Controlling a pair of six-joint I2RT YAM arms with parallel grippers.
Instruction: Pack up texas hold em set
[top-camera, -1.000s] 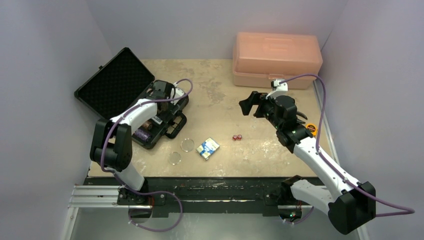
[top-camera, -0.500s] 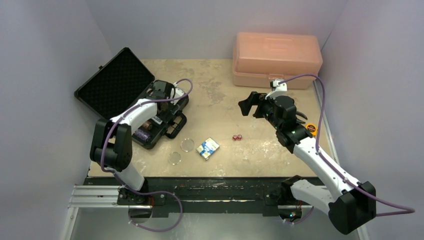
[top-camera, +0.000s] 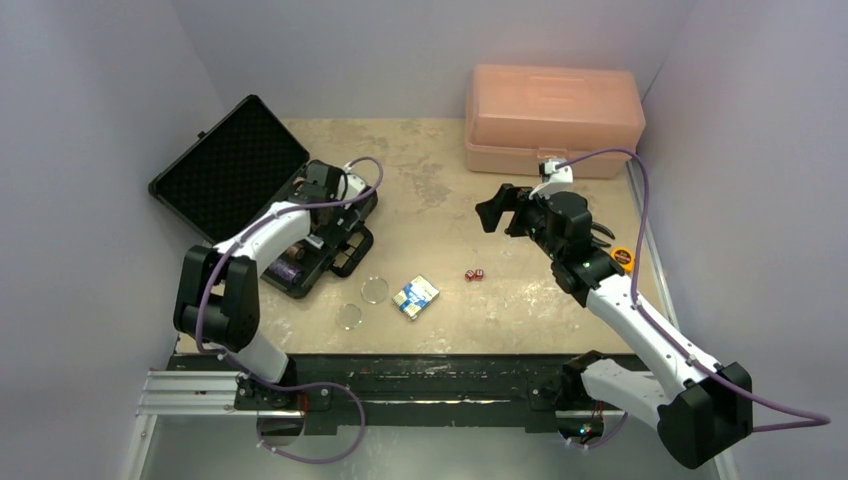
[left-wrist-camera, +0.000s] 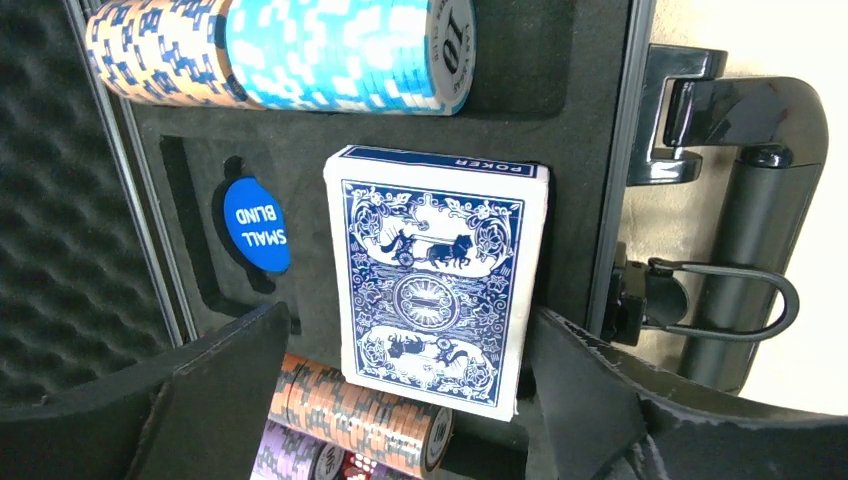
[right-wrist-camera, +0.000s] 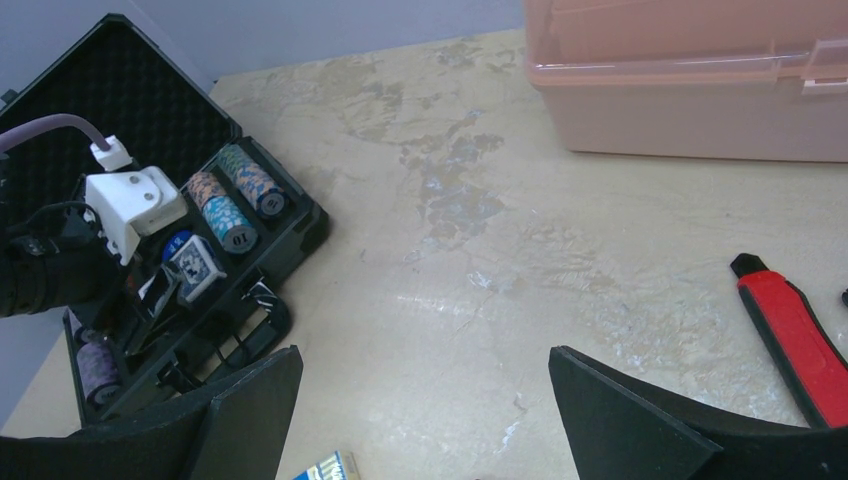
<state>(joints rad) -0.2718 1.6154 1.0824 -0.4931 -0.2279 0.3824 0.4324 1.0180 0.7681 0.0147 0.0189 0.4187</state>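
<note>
The black case (top-camera: 228, 165) lies open at the far left of the table (top-camera: 440, 200), its foam-lined lid tipped back to the left. The left gripper (left-wrist-camera: 408, 325) hangs low over the tray with its jaws spread wider than the blue card deck (left-wrist-camera: 435, 280) lying flat in its slot. One finger stands clear on the deck's left. The other is right at its right edge, and whether it touches is hard to tell. It has hold of nothing. Rows of chips (left-wrist-camera: 340, 50) lie on either side of the deck, and a blue "small blind" button (left-wrist-camera: 257, 225) sits in a slot just left of it.

A second deck (top-camera: 415, 296) lies on the table near the middle. Two clear discs (top-camera: 374, 290) lie to its left and two small red dice (top-camera: 474, 274) to its right.

The right gripper (right-wrist-camera: 422, 360) hovers above bare table right of centre, jaws wide apart and empty. A pink toolbox (top-camera: 553, 118) stands closed at the far right, and a red utility knife lies near the table's right edge.
</note>
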